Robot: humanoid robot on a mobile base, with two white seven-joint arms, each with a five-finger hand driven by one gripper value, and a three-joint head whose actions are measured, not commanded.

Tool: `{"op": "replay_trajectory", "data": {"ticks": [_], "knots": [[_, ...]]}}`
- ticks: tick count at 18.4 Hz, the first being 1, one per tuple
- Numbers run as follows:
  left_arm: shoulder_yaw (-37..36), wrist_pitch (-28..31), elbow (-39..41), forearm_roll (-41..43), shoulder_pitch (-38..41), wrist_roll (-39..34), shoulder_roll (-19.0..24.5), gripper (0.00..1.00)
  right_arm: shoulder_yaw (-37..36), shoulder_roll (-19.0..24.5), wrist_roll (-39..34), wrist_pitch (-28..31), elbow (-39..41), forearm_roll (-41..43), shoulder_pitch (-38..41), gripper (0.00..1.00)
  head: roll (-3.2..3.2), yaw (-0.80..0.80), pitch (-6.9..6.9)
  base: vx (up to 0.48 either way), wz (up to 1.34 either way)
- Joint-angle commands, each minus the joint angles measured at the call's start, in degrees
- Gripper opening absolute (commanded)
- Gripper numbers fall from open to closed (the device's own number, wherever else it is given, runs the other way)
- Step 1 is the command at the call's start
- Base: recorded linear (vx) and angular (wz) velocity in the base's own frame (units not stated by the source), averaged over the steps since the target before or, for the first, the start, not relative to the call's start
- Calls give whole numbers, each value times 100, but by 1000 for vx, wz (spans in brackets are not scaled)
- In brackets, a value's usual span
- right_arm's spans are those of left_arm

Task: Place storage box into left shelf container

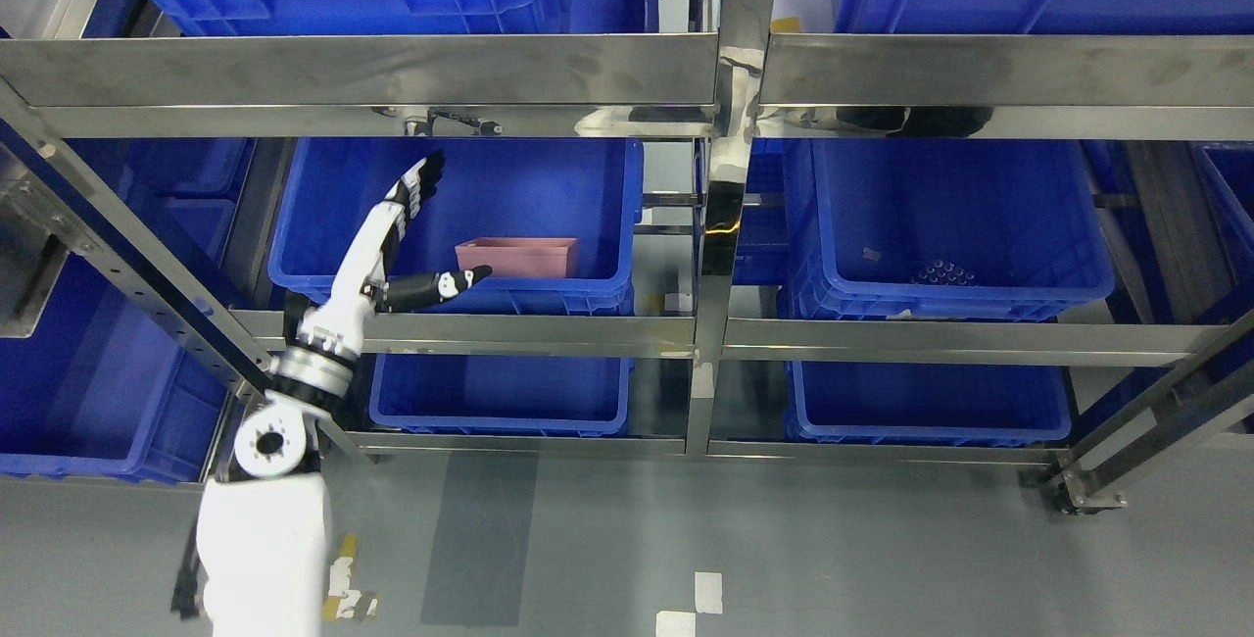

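Note:
A pink storage box (517, 257) sits inside the blue container (607, 225) on the middle level of the left shelf bay, toward its front right. My left hand (446, 225) is raised in front of that container, to the left of the box, with fingers (419, 184) spread upward and the thumb pointing right toward the box. The hand is open and holds nothing; it does not touch the box. My right arm is not in view.
The steel shelf frame (725, 225) has a central post and horizontal rails (470, 328). Blue bins fill the other bays: one at the right (980, 216) holding small dark items (942, 272), others above, below and at far left. Grey floor lies in front.

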State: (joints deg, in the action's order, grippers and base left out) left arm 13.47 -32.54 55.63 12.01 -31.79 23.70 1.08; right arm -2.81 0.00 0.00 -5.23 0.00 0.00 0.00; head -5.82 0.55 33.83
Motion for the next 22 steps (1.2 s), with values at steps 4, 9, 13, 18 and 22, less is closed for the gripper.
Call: {"op": "replay_trajectory", "data": {"ticks": [4, 9, 13, 18, 22], "knots": [[-1232, 1317, 2748, -1147, 1403, -1754, -8, 100, 0, -100, 0, -4, 100, 17, 44, 100, 0, 0, 0, 0, 0], [-1585, 1997, 3560, -1210, 1799, -1754, -8, 100, 0, -100, 0, -4, 100, 17, 44, 100, 0, 0, 0, 0, 0], [-1488, 1997, 3560, -1219, 1782, -1746, -8, 100, 0, -100, 0, -4, 100, 17, 44, 100, 0, 0, 0, 0, 0], [-1391, 2111, 3560, -1219, 1755, -1737, -8, 100, 0, -100, 0, -4, 100, 17, 44, 100, 0, 0, 0, 0, 0], [-1356, 2111, 3560, -1219, 1702, -1684, -8, 100, 0, -100, 0, -4, 100, 17, 44, 100, 0, 0, 0, 0, 0]]}}
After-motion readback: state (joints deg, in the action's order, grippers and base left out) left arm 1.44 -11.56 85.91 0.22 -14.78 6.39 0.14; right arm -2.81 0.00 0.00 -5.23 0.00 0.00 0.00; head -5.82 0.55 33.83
